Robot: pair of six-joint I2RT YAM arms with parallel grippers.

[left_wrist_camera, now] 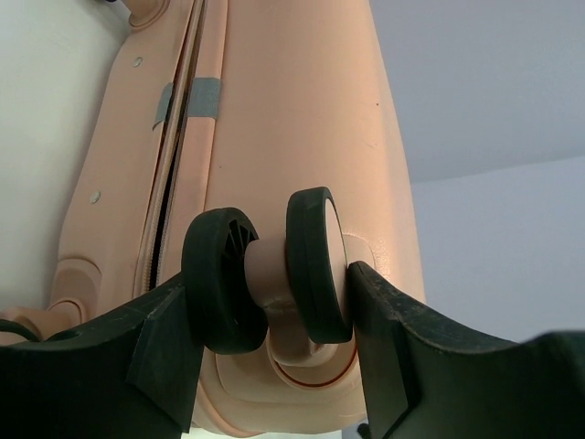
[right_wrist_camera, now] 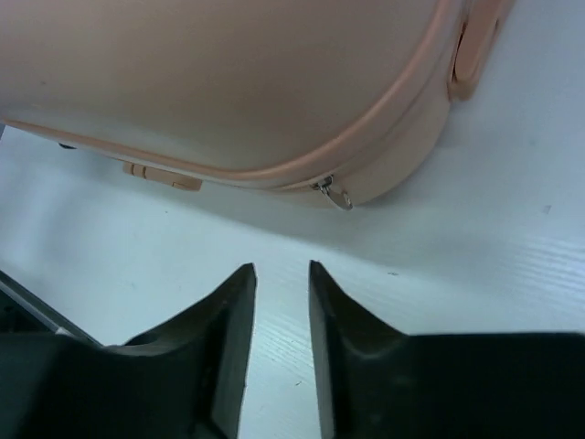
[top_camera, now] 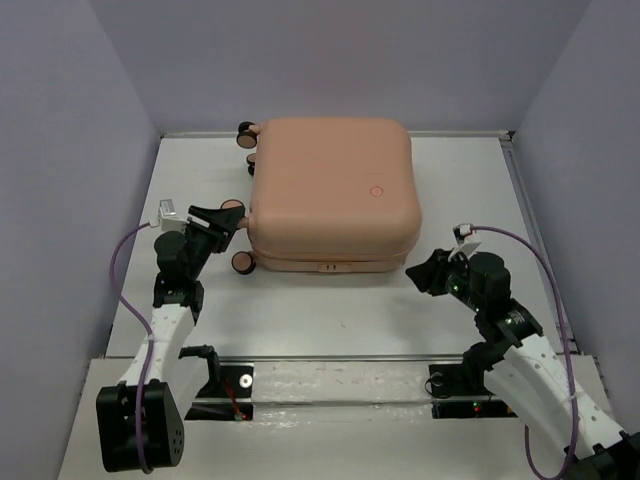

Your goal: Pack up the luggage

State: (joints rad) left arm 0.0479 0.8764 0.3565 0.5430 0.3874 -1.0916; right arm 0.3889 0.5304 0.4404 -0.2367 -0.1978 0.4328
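Since the lid lay down on its base, the luggage (top_camera: 330, 190) presented as a closed case. It lay flat near the far edge of the desk (top_camera: 330, 320), about midway between the left and right edges, with its casters turned toward the left edge.

The left gripper (top_camera: 222, 216) was at the case's near-left corner. In the left wrist view its jaws stood one on each side of a caster wheel (left_wrist_camera: 311, 265), both fingers against the black tyres, so it was judged to be grasping that wheel.

The right gripper (right_wrist_camera: 281, 274) hovered over bare desk just off the case's near-right corner, on the side toward the right edge. Its jaws were parted only narrowly and held nothing.

A metal zip pull (right_wrist_camera: 336, 194) hung at the seam on that corner, near the right gripper but not touching it. A small pink tab (right_wrist_camera: 163, 174) projected from the near side of the case.

Progress, as judged: no loose articles were visible on the desk, so the filling of the case appeared done. Left outstanding was the fastening. Whether the zip had been run fully round could not be told, since the left wrist view showed a dark line along the seam. The right gripper's position suggested the zip pull as the next item, while the left steadied the case by its wheel.
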